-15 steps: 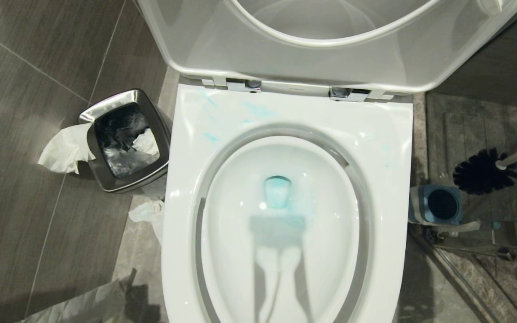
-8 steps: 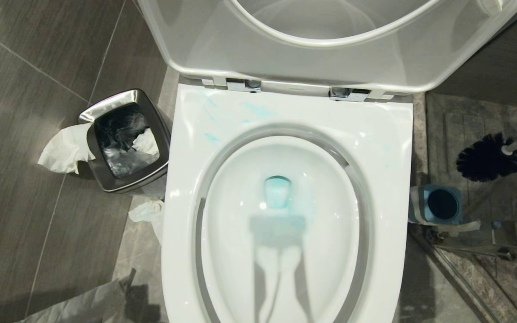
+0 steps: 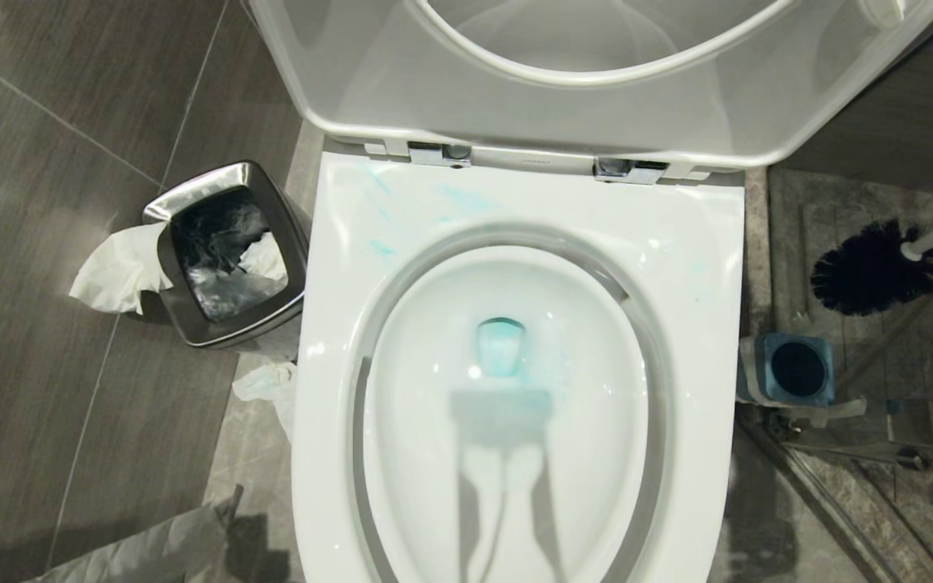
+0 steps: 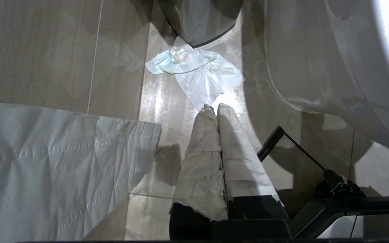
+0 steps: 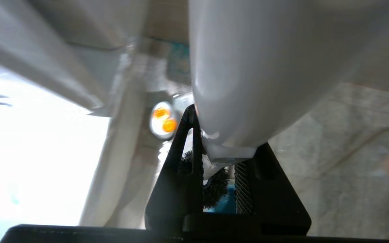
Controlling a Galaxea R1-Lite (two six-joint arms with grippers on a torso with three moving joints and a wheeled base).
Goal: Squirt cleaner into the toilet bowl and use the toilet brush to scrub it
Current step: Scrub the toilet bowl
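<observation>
Right gripper [image 5: 214,158] is clamped on the toilet brush [image 3: 871,267] handle; left gripper [image 4: 214,111] is clenched empty. No writing can be read.

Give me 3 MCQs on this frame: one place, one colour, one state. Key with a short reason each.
1. Where is the head of the toilet brush?
A. in the toilet bowl
B. in the air past the bowl's right side, above its holder
C. in the waste bin

2. What colour is the water in the toilet bowl?
A. teal-blue
B. yellow
C. clear red

3. What is the state of the right hand?
A. open and empty
B. shut on the brush's white handle
C. shut on tissue

Key:
1 B: the head view shows the dark bristles off to the right, clear of the blue holder.
2 A: the cleaner tints the pool teal.
3 B: the right wrist view shows the handle clamped between the fingers.
</observation>
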